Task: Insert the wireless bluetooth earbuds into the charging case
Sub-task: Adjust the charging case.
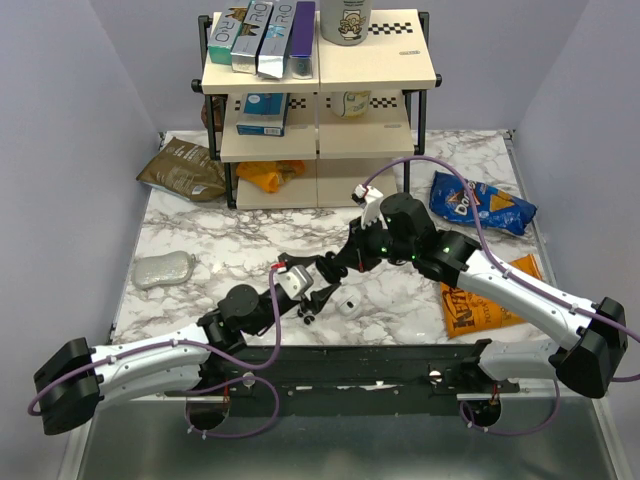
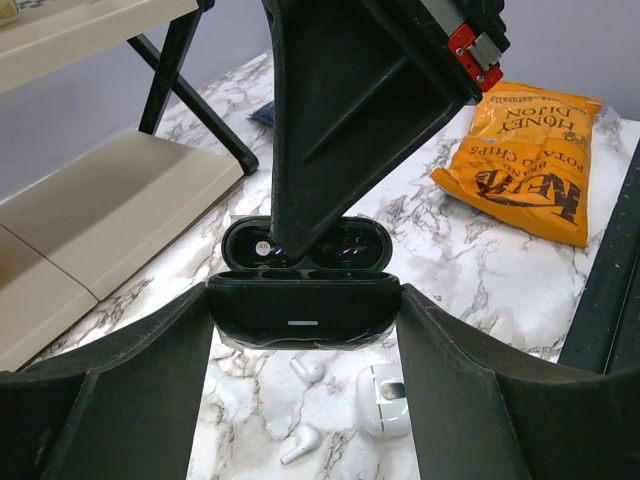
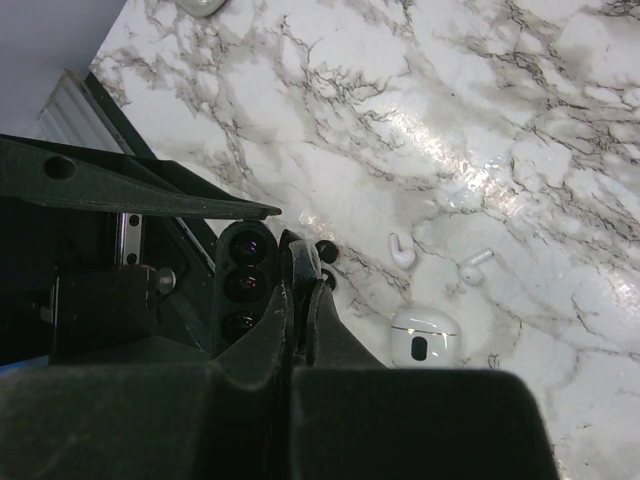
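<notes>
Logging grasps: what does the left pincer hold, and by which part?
The open black charging case, pinched at the two short ends of its base.

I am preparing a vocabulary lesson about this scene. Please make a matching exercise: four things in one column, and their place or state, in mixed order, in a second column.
Things:
1 black charging case
2 white earbuds
3 right fingers
4 orange chip bag

Places or states:
A pressed shut
B flat, partly under the right arm
C open, between the left fingers
D loose beside a small white case

Pairs: 1-C; 2-D; 3-A; 4-B
</notes>
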